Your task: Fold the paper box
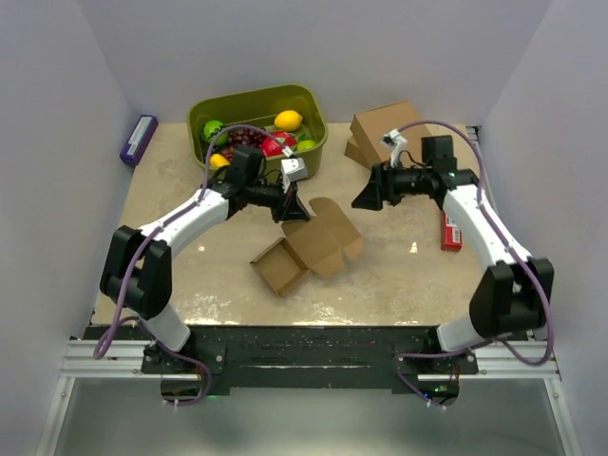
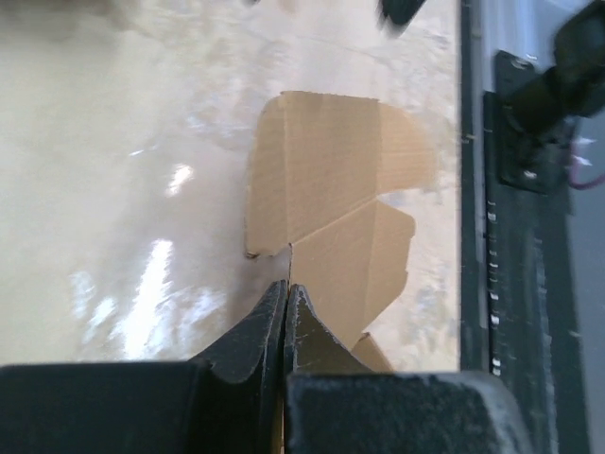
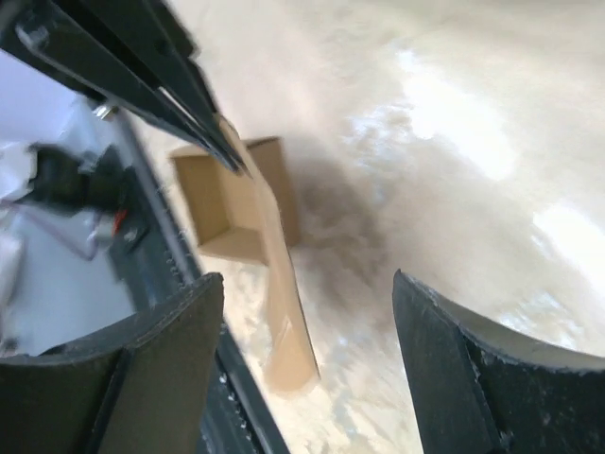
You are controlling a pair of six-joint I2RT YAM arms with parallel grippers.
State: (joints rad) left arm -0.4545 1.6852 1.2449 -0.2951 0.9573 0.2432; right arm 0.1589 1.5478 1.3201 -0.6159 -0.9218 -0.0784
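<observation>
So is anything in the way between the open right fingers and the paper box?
No, nothing visible is. The right fingers stand open a little way from the paper box, with only bare table between them. The left fingers are pinched shut on one of its flaps.

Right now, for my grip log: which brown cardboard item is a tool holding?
The half-folded paper box mid-table: the left tool is shut on its raised flap. The stacked boxes at the back right sit untouched.
</observation>
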